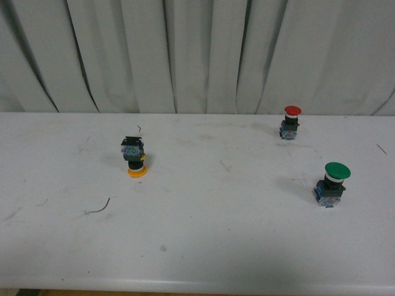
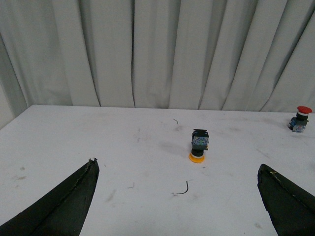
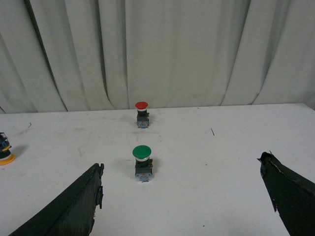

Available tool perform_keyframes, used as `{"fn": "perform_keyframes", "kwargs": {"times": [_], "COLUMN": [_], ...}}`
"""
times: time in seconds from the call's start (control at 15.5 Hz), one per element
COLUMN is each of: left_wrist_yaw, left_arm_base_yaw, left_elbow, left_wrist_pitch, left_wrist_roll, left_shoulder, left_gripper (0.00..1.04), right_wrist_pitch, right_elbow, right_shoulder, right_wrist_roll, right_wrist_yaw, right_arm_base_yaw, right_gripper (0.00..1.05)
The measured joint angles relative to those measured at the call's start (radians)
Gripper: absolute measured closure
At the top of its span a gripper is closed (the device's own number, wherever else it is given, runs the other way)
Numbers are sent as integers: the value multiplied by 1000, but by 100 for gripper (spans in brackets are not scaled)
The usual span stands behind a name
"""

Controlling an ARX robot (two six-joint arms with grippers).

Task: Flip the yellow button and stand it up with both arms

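Observation:
The yellow button (image 1: 135,157) stands upside down on its yellow-orange cap on the white table (image 1: 203,246), left of centre, black body and bluish block on top. It also shows in the left wrist view (image 2: 198,145) and at the edge of the right wrist view (image 3: 5,153). Neither arm shows in the front view. My left gripper (image 2: 177,169) is open and empty, well short of the button. My right gripper (image 3: 182,169) is open and empty, well short of the green button.
A red-capped button (image 1: 290,121) stands upright at the back right, also in the wrist views (image 2: 299,118) (image 3: 141,114). A green-capped button (image 1: 332,183) stands upright at the right (image 3: 142,162). A thin dark wire scrap (image 1: 99,208) lies front left. Grey curtain (image 1: 197,55) behind.

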Motion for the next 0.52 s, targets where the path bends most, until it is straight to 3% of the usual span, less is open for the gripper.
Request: {"fn": "perform_keyframes", "kwargs": {"times": [0.32, 0.39, 0.45, 0.52], "left_wrist_yaw": [0, -53, 5, 29], "left_arm_base_yaw": [0, -21, -8, 3], "left_elbow": [0, 80, 150, 178], "left_wrist_pitch": [0, -199, -25, 86], "left_wrist_roll": [0, -150, -273, -266], "left_shoulder": [0, 111, 261, 391], "left_gripper": [7, 7, 7, 7], "right_wrist_pitch": [0, 0, 1, 0], "right_elbow": [0, 0, 0, 0], "right_shoulder": [0, 0, 0, 0], "right_wrist_roll": [0, 0, 0, 0], "right_wrist_yaw": [0, -1, 0, 0], "right_arm_base_yaw": [0, 0, 0, 0], "right_gripper": [6, 6, 6, 6]}}
